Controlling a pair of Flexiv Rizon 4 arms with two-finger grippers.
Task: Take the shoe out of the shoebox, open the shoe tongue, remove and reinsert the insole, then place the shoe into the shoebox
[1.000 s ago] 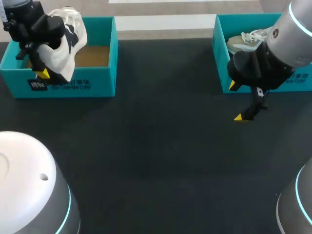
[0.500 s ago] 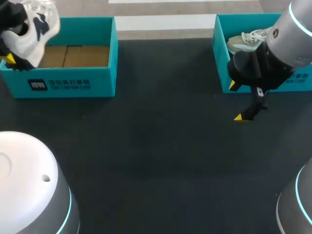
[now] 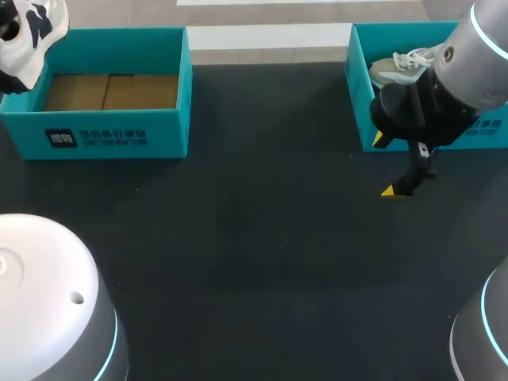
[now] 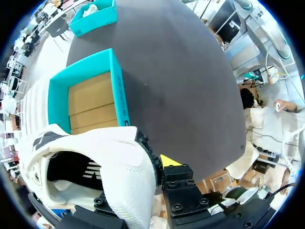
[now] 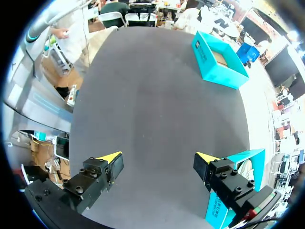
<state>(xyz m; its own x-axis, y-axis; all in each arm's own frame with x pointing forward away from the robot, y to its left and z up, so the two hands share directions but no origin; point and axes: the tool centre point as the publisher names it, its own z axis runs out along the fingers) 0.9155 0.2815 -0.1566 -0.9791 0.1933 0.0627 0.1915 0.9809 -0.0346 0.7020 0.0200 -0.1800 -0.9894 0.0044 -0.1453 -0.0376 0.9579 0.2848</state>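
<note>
The white knit shoe with black patches hides one finger of the left gripper, clamped on it; teal cardboard shoebox ahead. Right gripper fingers spread wide, empty.

One fixed overhead camera, two wrist cameras, all seeing the left shoebox.
Your head view looks down from behind on the table: that box at ten o'clock, the right shoebox at two. Your left wrist camera sits high, tight against the shoe, facing down into that box; your right wrist camera hangs nearer the tabletop, seeing both boxes.
</note>
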